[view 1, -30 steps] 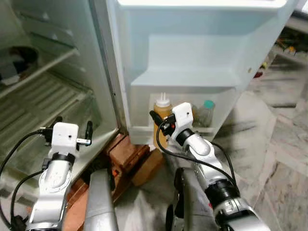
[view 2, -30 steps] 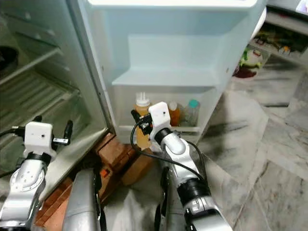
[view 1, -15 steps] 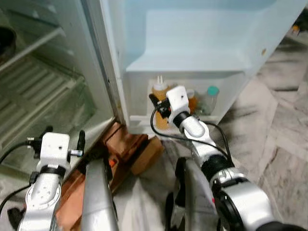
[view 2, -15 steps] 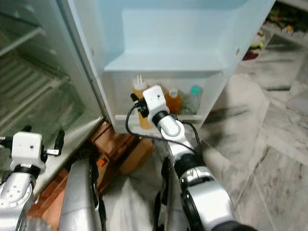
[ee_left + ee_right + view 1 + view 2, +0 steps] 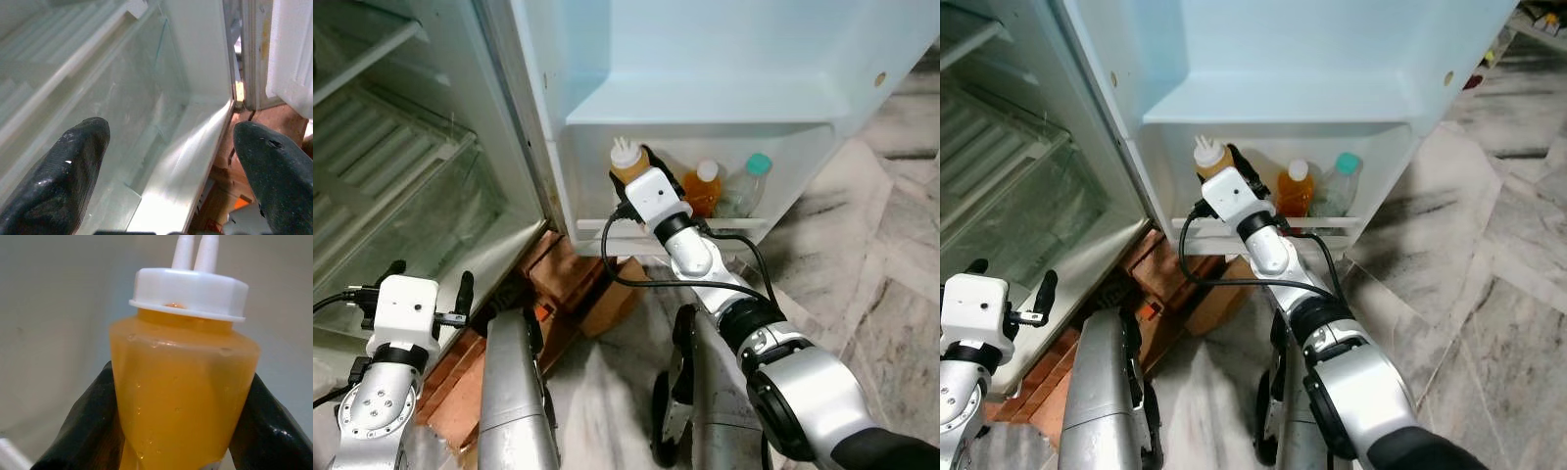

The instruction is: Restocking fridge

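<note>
While clamped between the right gripper's [image 5: 176, 440] black fingers, the orange sauce bottle [image 5: 628, 164] stands upright.
At frame centre, it sits in the fridge door shelf [image 5: 744, 223]; left gripper [image 5: 166, 161] gapes empty.

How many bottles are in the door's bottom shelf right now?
3, in a row: the squeeze bottle held by the right gripper, the orange bottle in the middle, the clear bottle furthest right. Others may be hidden.

Orange sauce squeeze bottle [image 5: 183, 396]: translucent body, white twin-nozzle cap, droplets on shoulder; upright at left end of lowest fridge door shelf [image 5: 744, 223], clamped between black fingers [image 5: 83, 431] of right gripper [image 5: 640, 174]. Just beside it, orange juice bottle [image 5: 704, 190] with white cap, then clear bottle [image 5: 747, 188] with teal cap, both upright on same shelf.
</note>
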{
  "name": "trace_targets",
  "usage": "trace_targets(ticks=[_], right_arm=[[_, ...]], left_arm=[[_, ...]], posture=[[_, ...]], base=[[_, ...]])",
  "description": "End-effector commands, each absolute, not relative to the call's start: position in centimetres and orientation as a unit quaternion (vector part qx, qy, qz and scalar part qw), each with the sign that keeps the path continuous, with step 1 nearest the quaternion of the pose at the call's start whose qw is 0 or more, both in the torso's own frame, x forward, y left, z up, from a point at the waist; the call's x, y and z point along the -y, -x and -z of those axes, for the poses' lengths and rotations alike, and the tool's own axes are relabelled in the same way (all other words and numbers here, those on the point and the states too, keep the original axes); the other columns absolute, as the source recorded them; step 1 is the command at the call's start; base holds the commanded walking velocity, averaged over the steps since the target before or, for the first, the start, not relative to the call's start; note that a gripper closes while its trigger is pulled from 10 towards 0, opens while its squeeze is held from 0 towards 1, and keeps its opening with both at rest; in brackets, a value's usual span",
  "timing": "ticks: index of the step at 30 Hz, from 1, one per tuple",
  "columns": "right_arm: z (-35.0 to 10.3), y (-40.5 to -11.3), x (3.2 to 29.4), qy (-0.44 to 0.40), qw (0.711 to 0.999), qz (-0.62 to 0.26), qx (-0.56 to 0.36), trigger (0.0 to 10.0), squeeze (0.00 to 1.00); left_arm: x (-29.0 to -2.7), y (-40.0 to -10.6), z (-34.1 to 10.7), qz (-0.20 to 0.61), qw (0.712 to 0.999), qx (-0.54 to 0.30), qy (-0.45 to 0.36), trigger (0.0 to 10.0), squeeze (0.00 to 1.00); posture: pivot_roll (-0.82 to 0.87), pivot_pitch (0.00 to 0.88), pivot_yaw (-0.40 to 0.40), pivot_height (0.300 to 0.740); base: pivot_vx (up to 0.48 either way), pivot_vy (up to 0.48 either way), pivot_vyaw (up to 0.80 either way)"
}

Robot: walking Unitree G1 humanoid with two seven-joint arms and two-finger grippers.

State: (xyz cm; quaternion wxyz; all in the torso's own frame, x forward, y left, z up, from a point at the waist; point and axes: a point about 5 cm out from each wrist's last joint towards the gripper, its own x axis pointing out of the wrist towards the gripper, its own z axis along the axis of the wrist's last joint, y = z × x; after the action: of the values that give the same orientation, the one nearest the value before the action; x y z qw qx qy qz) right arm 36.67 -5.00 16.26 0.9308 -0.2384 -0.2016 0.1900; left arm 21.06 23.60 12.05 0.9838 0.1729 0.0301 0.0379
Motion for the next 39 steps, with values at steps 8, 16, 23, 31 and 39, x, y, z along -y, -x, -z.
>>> trace_targets(ticks=[8,16,23,31,39], right_arm=[[-16.2,-37.0,6.1,0.261,0.931,-0.138,0.215,10.0,0.0],[-13.3,-36.9,7.6,0.19,0.97,-0.106,0.11,10.0,0.0],[-11.0,-36.3,7.5,0.131,0.985,-0.105,0.036,10.0,0.0],[-11.1,-36.4,7.9,0.135,0.987,-0.083,0.033,10.0,0.0],[-15.7,-37.4,6.3,0.159,0.971,-0.094,0.152,10.0,0.0]], left_arm=[[-23.3,-20.4,-12.2,-0.029,0.984,-0.034,-0.171,10.0,0.0],[-23.4,-20.4,-12.3,-0.026,0.984,-0.04,-0.171,10.0,0.0],[-23.5,-20.2,-12.6,-0.033,0.986,-0.032,-0.16,10.0,0.0],[-23.2,-20.1,-12.3,-0.03,0.986,-0.037,-0.16,10.0,0.0],[-23.2,-20.1,-12.3,-0.032,0.986,-0.037,-0.162,10.0,0.0]], posture=[[0.26,0.351,-0.019,0.486],[0.27,0.348,-0.021,0.486],[0.27,0.355,-0.022,0.486],[0.27,0.363,-0.021,0.486],[0.26,0.369,-0.022,0.486]], base=[[0.0,0.0,0.0],[0.0,0.0,0.0],[0.0,0.0,0.0],[0.0,0.0,0.0],[0.0,0.0,0.0]])
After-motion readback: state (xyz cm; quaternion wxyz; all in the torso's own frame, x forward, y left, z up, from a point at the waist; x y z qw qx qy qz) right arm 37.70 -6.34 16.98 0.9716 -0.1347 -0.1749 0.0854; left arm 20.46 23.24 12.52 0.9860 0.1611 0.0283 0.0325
